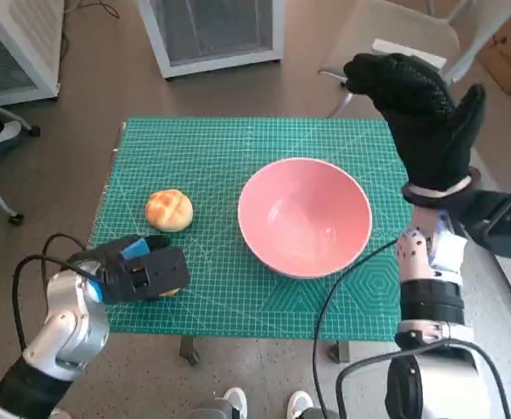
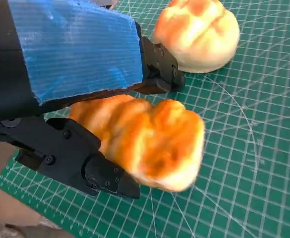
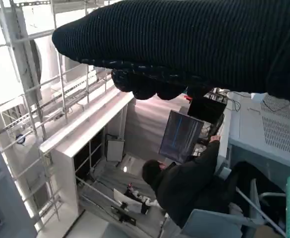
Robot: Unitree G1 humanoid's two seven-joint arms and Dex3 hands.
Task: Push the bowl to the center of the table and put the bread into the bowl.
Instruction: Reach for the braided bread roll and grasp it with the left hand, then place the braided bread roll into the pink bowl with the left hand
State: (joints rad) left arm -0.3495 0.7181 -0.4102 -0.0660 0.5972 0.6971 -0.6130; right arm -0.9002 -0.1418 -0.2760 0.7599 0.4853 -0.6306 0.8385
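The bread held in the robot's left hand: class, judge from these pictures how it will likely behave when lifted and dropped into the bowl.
The bread looks puffy and soft, so it probably squashes a little where the left hand grips it. It seems light for its size. Its lumpy shape suggests it would settle rather than roll in the pink bowl.

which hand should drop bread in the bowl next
Left. The left robot hand already grips a bread piece beside the pink bowl. The right robot hand is raised and holds nothing.
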